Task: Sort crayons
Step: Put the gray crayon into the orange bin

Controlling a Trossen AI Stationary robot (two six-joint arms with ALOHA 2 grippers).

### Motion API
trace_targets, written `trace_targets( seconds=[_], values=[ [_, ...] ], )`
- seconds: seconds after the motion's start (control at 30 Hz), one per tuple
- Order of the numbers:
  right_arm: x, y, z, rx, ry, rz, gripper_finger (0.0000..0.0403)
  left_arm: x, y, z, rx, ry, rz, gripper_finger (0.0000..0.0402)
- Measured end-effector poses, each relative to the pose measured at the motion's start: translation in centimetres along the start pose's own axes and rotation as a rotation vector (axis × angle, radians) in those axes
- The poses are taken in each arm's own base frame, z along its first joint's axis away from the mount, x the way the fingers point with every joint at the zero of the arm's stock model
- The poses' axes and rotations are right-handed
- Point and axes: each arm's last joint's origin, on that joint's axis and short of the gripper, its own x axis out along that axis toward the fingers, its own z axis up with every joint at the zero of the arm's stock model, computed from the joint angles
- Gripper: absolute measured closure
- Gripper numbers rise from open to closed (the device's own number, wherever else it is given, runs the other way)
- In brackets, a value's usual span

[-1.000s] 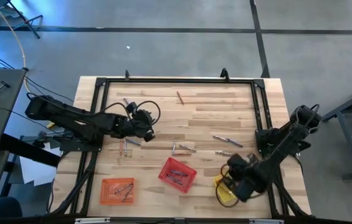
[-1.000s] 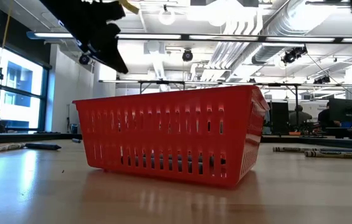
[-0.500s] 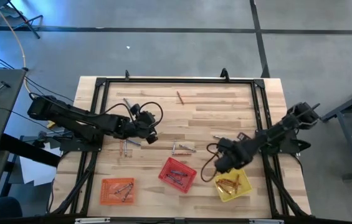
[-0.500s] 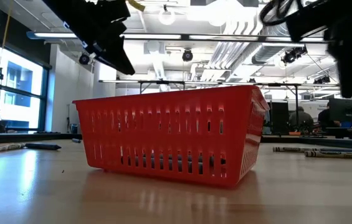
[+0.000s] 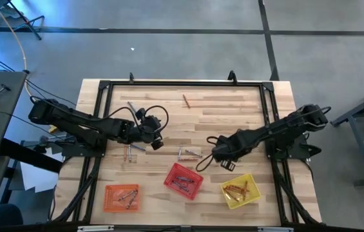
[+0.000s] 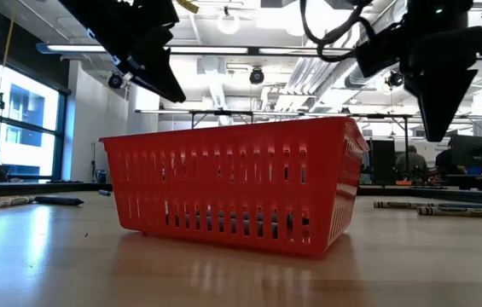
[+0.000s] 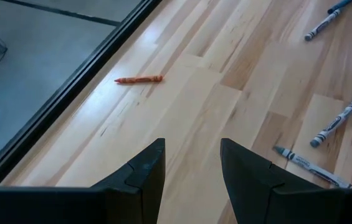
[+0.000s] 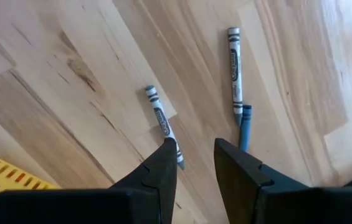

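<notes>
Loose crayons lie flat on the wooden table: an orange crayon far back, a small group at the left and another group in the middle. My left gripper hangs open above the table left of centre, slanting down, nothing between its fingers; the orange crayon lies ahead of it. My right gripper points down, open, above two grey crayons and a blue crayon, right of centre. It touches none of them.
Three mesh baskets stand near the front edge: orange, red and yellow, each with crayons inside. The red basket fills the low view. A black frame runs along the table's far and side edges.
My right gripper has swung from above the yellow basket toward the far edge and the table's middle, rolling about its own axis, and now hangs over the loose crayons. The yellow basket has come fully into view. My left gripper has stayed where it was.
</notes>
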Motion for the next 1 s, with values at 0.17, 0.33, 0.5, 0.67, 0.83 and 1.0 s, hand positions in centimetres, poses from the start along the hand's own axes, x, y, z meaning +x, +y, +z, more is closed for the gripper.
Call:
trace_targets(
  seconds=[0.17, 0.33, 0.5, 0.67, 0.83, 1.0],
  values=[
    [0.1, -0.3, 0.6, -0.005, 0.023, 0.063, 0.0304, 0.0, -0.1, 0.0, 0.002, 0.010, -0.035, 0.0261],
    [1.9, 0.0, 0.6, -0.038, 0.055, 0.173, 0.0304, -0.3, -0.5, -0.2, 0.013, 0.008, -0.055, 0.0261],
    [3.9, -0.8, -0.3, -0.013, 0.120, 0.152, 0.0304, -0.5, -0.8, -0.2, 0.020, 0.005, -0.066, 0.0261],
    [5.4, -0.8, -0.8, -0.014, 0.139, 0.186, 0.0303, -0.6, -0.8, -0.2, 0.019, 0.004, -0.068, 0.0261],
    [6.5, -0.8, -1.2, -0.015, 0.145, 0.228, 0.0304, -0.6, -0.8, -0.2, 0.017, 0.001, -0.068, 0.0261],
    [6.9, -0.8, -1.1, -0.040, 0.104, 0.223, 0.0303, -0.5, -0.8, -0.2, 0.016, 0.002, -0.067, 0.0261]
  ],
)
